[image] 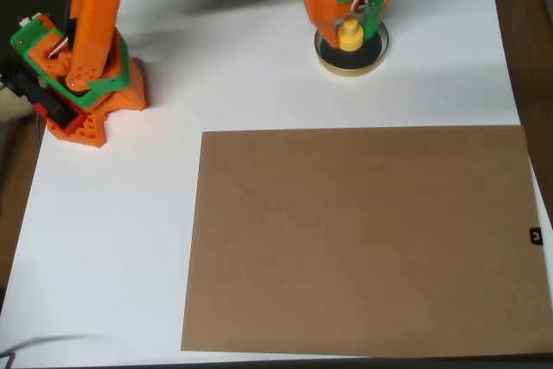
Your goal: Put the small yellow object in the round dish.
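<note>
The round dish (374, 56), with a tan rim and a dark inside, sits on the white table near the top of the overhead view. The small yellow object (350, 38) is right over the dish's middle. My orange and green gripper (352, 20) reaches down from the top edge. Its fingers close on the object's narrow upper part. The gripper body hides the far part of the dish, and I cannot tell whether the object's base touches the dish floor.
A large brown sheet (363, 239) covers the lower right of the white table (112, 239). The arm's orange base (86, 84) stands at the left. The table's right edge runs well to the right of the dish.
</note>
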